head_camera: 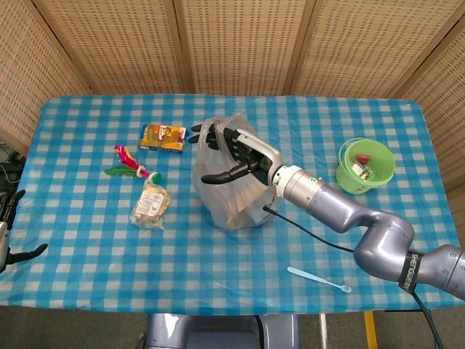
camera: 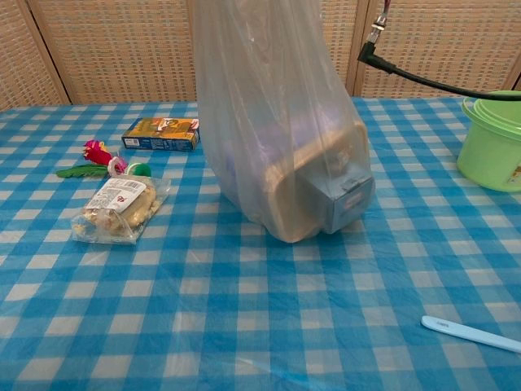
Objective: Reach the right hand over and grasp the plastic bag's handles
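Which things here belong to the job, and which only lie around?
Job: clear plastic bag, right hand.
Lying about: orange carton, snack packet, feathery pink toy, green plastic bowl, pale blue spoon, left hand.
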`<state>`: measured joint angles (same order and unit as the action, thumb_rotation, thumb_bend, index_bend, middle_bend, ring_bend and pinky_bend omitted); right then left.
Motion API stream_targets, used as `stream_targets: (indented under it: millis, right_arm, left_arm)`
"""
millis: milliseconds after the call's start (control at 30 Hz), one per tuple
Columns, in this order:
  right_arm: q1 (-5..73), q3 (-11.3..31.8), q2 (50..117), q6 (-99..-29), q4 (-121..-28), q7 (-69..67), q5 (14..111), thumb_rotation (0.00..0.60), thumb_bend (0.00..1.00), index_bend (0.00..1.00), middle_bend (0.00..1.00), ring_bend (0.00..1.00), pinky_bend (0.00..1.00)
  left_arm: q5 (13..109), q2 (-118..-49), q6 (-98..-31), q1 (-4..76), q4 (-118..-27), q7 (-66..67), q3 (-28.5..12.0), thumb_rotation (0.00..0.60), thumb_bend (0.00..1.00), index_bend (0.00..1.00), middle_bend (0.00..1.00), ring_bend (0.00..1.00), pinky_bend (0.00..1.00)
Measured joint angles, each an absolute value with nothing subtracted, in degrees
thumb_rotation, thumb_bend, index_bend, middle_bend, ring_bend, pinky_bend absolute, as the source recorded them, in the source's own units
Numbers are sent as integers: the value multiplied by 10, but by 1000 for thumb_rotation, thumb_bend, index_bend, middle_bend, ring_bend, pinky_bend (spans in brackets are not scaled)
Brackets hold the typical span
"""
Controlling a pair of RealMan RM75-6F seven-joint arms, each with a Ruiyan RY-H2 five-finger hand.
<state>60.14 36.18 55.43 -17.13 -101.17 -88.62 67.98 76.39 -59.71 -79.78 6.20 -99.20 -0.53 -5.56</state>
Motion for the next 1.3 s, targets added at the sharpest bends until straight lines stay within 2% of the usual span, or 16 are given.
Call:
stream_targets:
  millis: [67,167,233,367,467,567,733,833,967,1033,1067,1100,1167,1200,1233,1300]
  right_arm:
    - [599,373,557,-151,-1011,-893,677,600,0,196,415,250,215]
    - [594,394,561,-118,-1014,-899,675,600,0,294,512,336,362]
    - [589,410,565,-97,-1015,-896,674,600,0,347,553,370,392]
    - [580,433,576,-69,-1015,-879,668,600,0,367,565,382,399]
    - [576,447,586,-62,-1012,-864,652,600,0,423,636,442,422]
    - [572,458,593,-53,-1009,-844,635,600,0,533,736,547,540]
    - [571,466,593,-30,-1008,-805,614,600,0,683,820,705,869]
    - [569,472,592,-11,-1008,-780,598,600,0,779,854,776,977]
    - [571,474,588,19,-1003,-735,588,600,0,923,922,860,1000]
    - [572,474,585,33,-1000,-710,580,600,94,961,943,886,1000]
    - [573,473,584,38,-998,-699,576,600,236,967,947,892,1000]
    - [574,472,583,43,-997,-689,573,600,448,966,947,893,1000]
    - [575,469,582,46,-995,-666,565,600,799,960,946,894,1000]
    - [575,467,582,44,-995,-656,560,600,936,953,944,894,1000]
    - [575,465,582,38,-995,-647,554,600,984,946,942,894,1000]
    - [574,460,583,26,-995,-636,544,600,1000,932,934,894,1000]
  left_arm:
    - [762,-597,-796,63,-991,-6,-57,600,0,0,0,0,0]
    - [760,-597,-794,64,-990,-6,-57,600,0,0,0,0,0]
    - [759,-597,-793,65,-990,-6,-57,600,0,0,0,0,0]
    - [759,-596,-793,65,-990,-7,-56,600,0,0,0,0,0]
    - [760,-595,-794,64,-991,-10,-56,600,0,0,0,0,0]
    - [760,-595,-794,64,-991,-11,-56,600,0,0,0,0,0]
    - [761,-594,-793,65,-989,-12,-55,600,0,0,0,0,0]
    - [761,-595,-792,66,-989,-12,-55,600,0,0,0,0,0]
    - [761,-595,-793,66,-989,-12,-55,600,0,0,0,0,0]
    - [761,-595,-793,66,-989,-12,-54,600,0,0,0,0,0]
    - [762,-595,-793,66,-989,-11,-54,600,0,0,0,0,0]
    - [762,-595,-793,66,-989,-11,-54,600,0,0,0,0,0]
    - [762,-596,-792,66,-990,-10,-53,600,0,0,0,0,0]
    - [762,-596,-792,66,-990,-10,-53,600,0,0,0,0,0]
    - [762,-596,-793,66,-990,-10,-53,600,0,0,0,0,0]
    - [763,-596,-793,66,-990,-10,-53,600,0,0,0,0,0]
